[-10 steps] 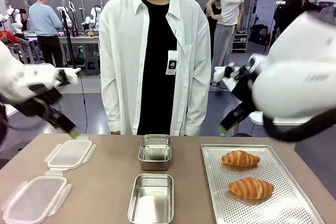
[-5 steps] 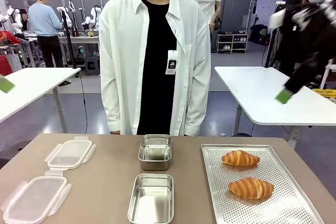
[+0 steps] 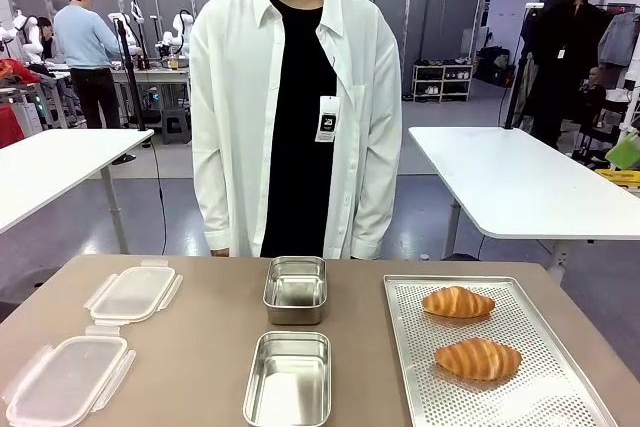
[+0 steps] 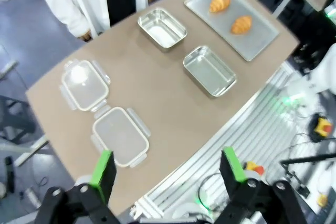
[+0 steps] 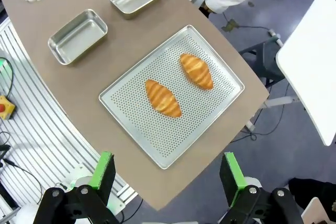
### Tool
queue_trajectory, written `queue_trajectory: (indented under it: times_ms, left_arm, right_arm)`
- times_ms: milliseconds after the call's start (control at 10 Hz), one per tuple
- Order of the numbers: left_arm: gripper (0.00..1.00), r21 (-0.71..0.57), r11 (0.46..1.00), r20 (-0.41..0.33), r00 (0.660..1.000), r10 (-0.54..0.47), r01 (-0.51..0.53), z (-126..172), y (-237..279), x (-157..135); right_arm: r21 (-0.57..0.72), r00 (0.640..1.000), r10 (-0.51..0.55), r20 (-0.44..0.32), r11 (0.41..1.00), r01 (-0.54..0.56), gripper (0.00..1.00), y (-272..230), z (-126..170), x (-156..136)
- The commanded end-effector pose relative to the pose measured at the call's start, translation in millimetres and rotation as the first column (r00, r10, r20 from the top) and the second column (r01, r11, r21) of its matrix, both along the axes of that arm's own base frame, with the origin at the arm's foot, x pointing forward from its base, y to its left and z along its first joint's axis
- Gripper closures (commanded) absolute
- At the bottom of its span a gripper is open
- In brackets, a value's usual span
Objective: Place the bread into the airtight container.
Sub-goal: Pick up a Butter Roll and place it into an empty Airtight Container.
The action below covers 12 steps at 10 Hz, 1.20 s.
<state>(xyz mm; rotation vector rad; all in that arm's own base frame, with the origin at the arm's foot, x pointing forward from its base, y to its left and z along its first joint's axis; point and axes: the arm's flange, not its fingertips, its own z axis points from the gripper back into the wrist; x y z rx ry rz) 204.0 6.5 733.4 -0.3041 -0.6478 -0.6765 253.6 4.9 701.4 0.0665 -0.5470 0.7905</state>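
In the front view, one perforated metal tray is seen on the brown table. Two croissants are counted on it, the far croissant and the near croissant, lying apart from each other. Both are golden-brown, ridged across the back and tapered at the ends. Just left of the tray, two steel containers are lined up, the far container and the near container. Both are open and empty. Farther left of the tray, two clear plastic lids with snap flaps are laid flat, the far lid and the near lid. A person in a white shirt is seen beyond the table, left of the tray's far end.

In the left wrist view, the same count is confirmed from high above: one tray, two croissants, two containers, two lids. The left gripper is held well apart from the tray, on the lids' side, with its jaws spread wide and nothing between them.

In the right wrist view, the tray with both croissants is seen from above, with two containers and one lid beyond it. The right gripper is held high near the tray's corner, with its jaws parted and nothing grasped.
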Motion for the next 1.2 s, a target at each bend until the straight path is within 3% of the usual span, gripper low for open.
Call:
queue_trajectory:
  times_ms: [0, 300, 400, 600, 900, 1100]
  left_arm:
    - [0.0, 0.015, 1.0, -0.006, 1.0, -0.012, 0.012, -2, -6, 3]
    - [0.0, 0.015, 1.0, -0.006, 1.0, -0.012, 0.012, -2, -6, 3]
    - [0.0, 0.015, 1.0, -0.006, 1.0, -0.012, 0.012, -2, -6, 3]
    - [0.0, 0.015, 1.0, -0.006, 1.0, -0.012, 0.012, -2, -6, 3]
    - [0.0, 0.015, 1.0, -0.006, 1.0, -0.012, 0.012, -2, -6, 3]
    - [0.0, 0.015, 1.0, -0.006, 1.0, -0.012, 0.012, -2, -6, 3]
  right_arm:
    - [-0.001, 1.0, 0.003, -0.003, 1.0, -0.003, 0.0, 2, 1, 0]
    - [-0.001, 1.0, 0.001, 0.001, 1.0, -0.001, 0.0, 1, 1, 0]
    - [-0.139, 0.991, 0.135, 0.019, 0.982, -0.131, 0.0, 8, -2, -4]
    - [-0.325, 0.943, 0.331, -0.038, 0.888, -0.325, 0.0, 16, -15, 16]
    - [-0.412, 0.89, 0.438, -0.123, 0.794, -0.448, 0.0, 39, -67, 52]
    - [-0.379, 0.872, 0.452, -0.189, 0.785, -0.49, 0.0, 45, -106, 78]
